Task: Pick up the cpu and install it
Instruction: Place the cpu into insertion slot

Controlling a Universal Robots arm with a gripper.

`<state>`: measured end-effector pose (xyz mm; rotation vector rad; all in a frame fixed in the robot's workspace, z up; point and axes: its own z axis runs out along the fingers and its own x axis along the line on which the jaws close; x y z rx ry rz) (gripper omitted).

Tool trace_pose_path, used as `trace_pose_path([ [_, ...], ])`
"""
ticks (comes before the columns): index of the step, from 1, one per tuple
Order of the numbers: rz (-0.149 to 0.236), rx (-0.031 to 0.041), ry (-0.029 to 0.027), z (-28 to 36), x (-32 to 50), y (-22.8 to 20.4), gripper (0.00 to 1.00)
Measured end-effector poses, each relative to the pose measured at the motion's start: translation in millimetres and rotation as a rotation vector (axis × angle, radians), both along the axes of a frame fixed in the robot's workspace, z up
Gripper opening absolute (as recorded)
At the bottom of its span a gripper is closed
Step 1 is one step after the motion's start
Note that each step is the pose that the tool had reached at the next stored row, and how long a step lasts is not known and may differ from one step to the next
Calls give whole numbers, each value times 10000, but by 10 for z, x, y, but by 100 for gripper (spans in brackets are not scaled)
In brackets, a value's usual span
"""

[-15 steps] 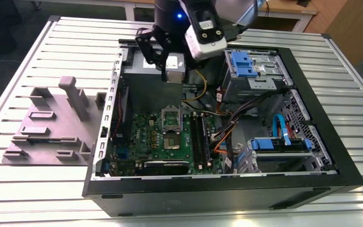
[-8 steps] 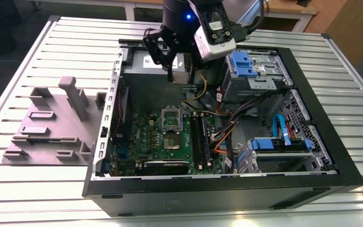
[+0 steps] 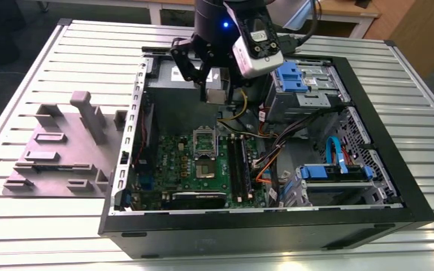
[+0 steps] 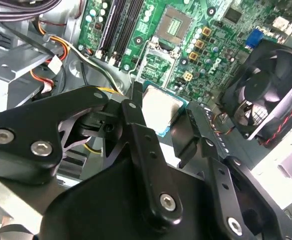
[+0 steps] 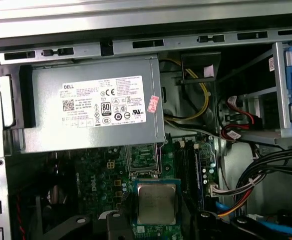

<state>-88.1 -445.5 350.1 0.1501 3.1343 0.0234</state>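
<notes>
the hand [image 4: 160, 113] is right up close in the second wrist view. its black links and bolts come first, and past them its two fingers [image 4: 135, 107] press tight on the cpu [image 4: 161, 107], one on each of two facing sides. so the hand is clamped on the cpu. the cpu lies flat in the grip, shiny metal top up.

in the exterior view the hand hangs over the open computer case [image 3: 262, 223]. the case lies on its side on the surface [image 3: 66, 226], nearer the surface's edge at the exterior view's right. the hand is above the far end of the case, close to the grey power box [image 5: 86, 135]. the cpu is up in the air there, and it looks well above the green board [image 3: 179, 164].

the socket [image 3: 204, 167] sits on the green board — lower than the cpu and off toward the near edge of the surface. i think the pick-up is done and the cpu is not in the socket yet. in the first wrist view the cpu's sides look about square with the board's lines, not turned.

a grey block [image 3: 59, 149] sits by the surface's edge at the exterior view's left, well apart from the hand.
</notes>
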Motion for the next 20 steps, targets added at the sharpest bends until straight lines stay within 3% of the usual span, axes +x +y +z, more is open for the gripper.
trace_pose_path([
  [12, 0, 1, 0, -30, -37, -148, 47],
  [20, 0, 0, 0, -70, -47, -175, 47],
])
